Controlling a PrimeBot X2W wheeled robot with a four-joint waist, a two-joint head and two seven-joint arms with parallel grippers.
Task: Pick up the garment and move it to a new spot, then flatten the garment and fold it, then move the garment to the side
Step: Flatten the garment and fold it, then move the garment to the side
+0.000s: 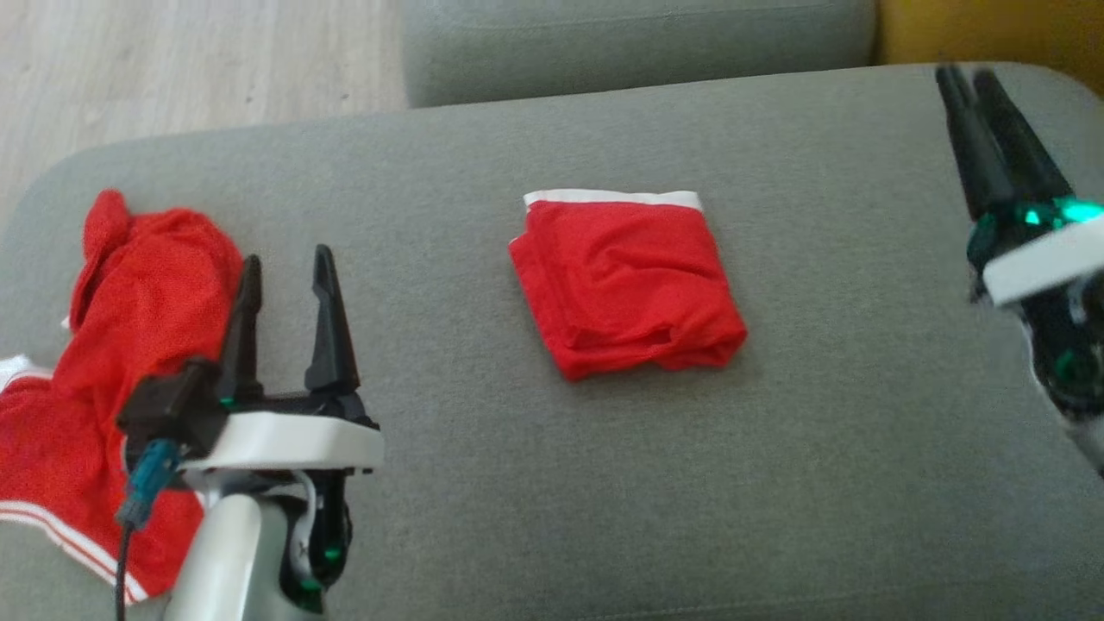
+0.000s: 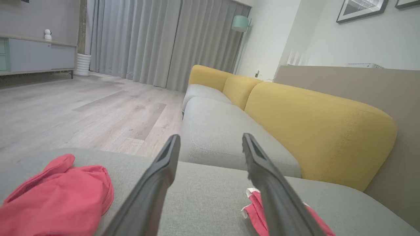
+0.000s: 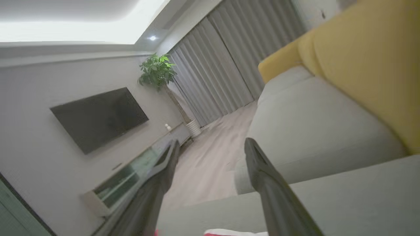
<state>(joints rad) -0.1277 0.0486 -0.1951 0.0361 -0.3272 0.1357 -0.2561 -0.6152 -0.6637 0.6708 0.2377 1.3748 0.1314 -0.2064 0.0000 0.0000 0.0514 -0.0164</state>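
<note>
**Item 1, folded red garment** [image 1: 628, 280]: a compact, roughly square bundle lying near the middle of the grey sofa cushion [image 1: 604, 483]. A white band runs along its far edge and soft creases cross the top layer. Nothing touches it.

**Item 2, left end effector** [image 1: 287, 256]: at the near left part of the cushion, fingers pointing away from the robot. The two dark fingers are spread with a clear gap between them, and there is nothing in the gap. It is well apart from the folded garment. In the head view its base overlaps the crumpled cloth at its left, and contact cannot be told.

**Item 3, right end effector** [image 1: 966, 73]: near the far right corner of the cushion, well apart from the folded garment. In the head view the fingers look close together. Its own wrist view shows them parted and holding nothing.

**Item 4, crumpled red garment** [image 1: 129, 345]: a loose heap with white stripes at the left edge of the cushion, bunched high at its far end.

**Item 5, surroundings:** a yellow backrest [image 2: 315, 127] along the far side of the sofa, a second grey cushion [image 2: 226, 131] beyond the far edge, a pale wood floor [image 2: 82, 111], grey curtains [image 2: 157, 39], a wall-mounted television [image 3: 98, 116] and a potted plant [image 3: 157, 70].
</note>
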